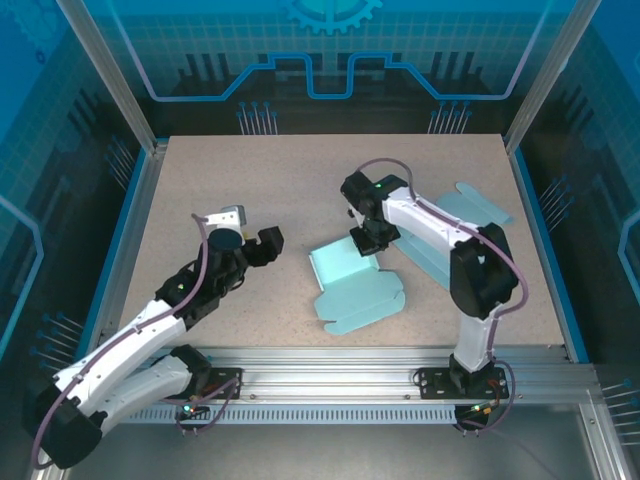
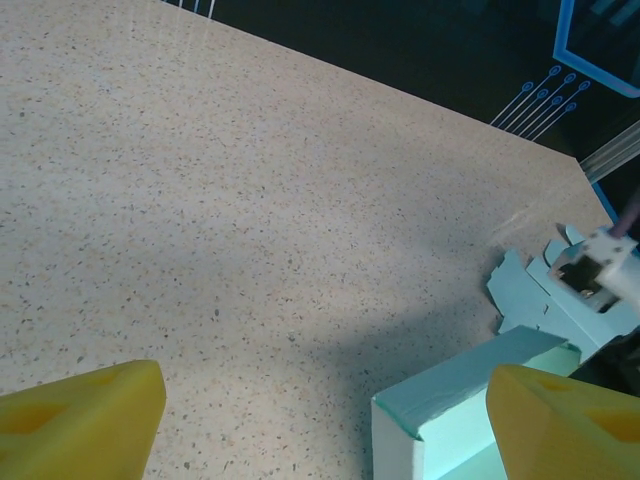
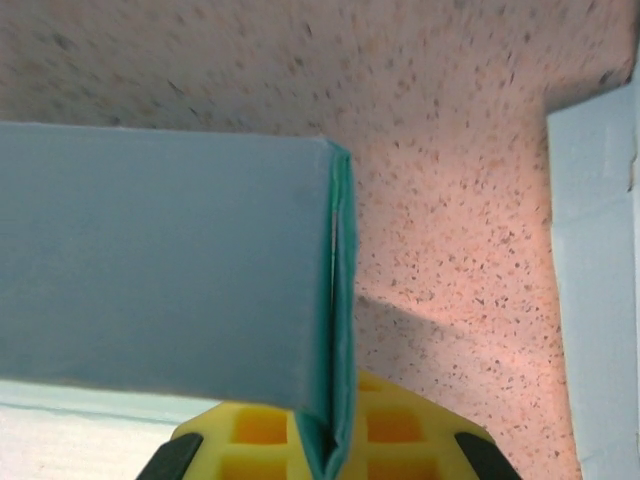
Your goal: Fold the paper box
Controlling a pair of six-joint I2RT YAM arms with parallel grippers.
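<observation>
**Paper box part-folded at table centre, right gripper on its right side wall**

Paper box point(image 1: 360, 295): pale teal card, plain faces. It lies near the middle of the speckled table point(image 1: 260, 170). The base and the near flaps are flat on the surface, and the far wall stands upright.

Right gripper point(image 1: 368, 240): down on the right side wall, by the far corner. In the right wrist view the wall's doubled edge runs straight into the gripper point(image 3: 335, 440), with the yellow fingers point(image 3: 250, 430) closed onto the card.

Left gripper point(image 1: 250, 235): raised over bare table to the left of the box, apart from it. In the left wrist view its fingers point(image 2: 90, 420) are spread wide and hold nothing. The box corner point(image 2: 470, 390) shows beside the right-hand finger.

Second flat blank point(image 1: 470, 215): same teal with tabbed edges. It lies under the right arm, beyond and to the right of the box.
</observation>
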